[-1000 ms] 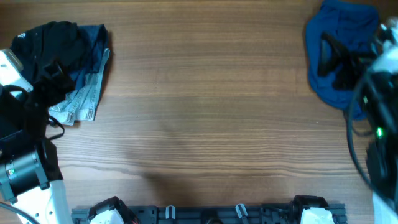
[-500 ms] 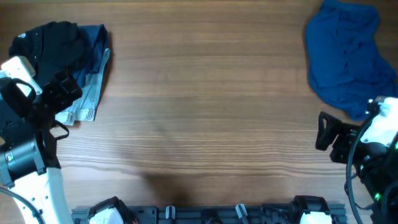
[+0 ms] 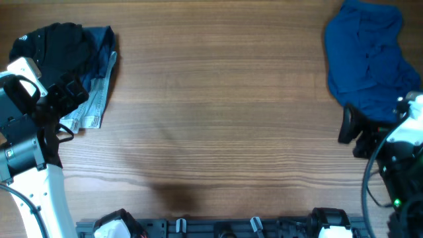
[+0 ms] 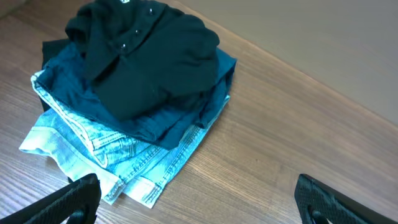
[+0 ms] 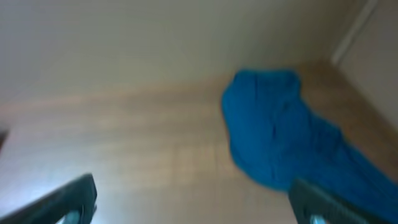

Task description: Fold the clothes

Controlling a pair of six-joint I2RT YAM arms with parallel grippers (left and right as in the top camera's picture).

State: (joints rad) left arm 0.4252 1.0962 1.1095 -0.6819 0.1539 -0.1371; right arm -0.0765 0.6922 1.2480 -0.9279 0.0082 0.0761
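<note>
1. Right pincer (image 5: 193, 200) has pulled back off the bright blue garment (image 3: 367, 59) and now hangs just beside its near edge, over the bare counter (image 3: 218, 99).
2. It is spread wide with nothing between the fingers, though the wrist view is blurred.
3. Left pincer (image 4: 205, 202) is at the near edge of the pile in the far left corner, also wide and empty.
4. Black garment (image 4: 149, 56) lies crumpled on top of that pile, over a dark blue garment (image 4: 186, 106) and pale denim (image 4: 112, 155).

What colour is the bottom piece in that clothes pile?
Bottom garment: pale, washed-out blue denim; clearest in left wrist view.
</note>
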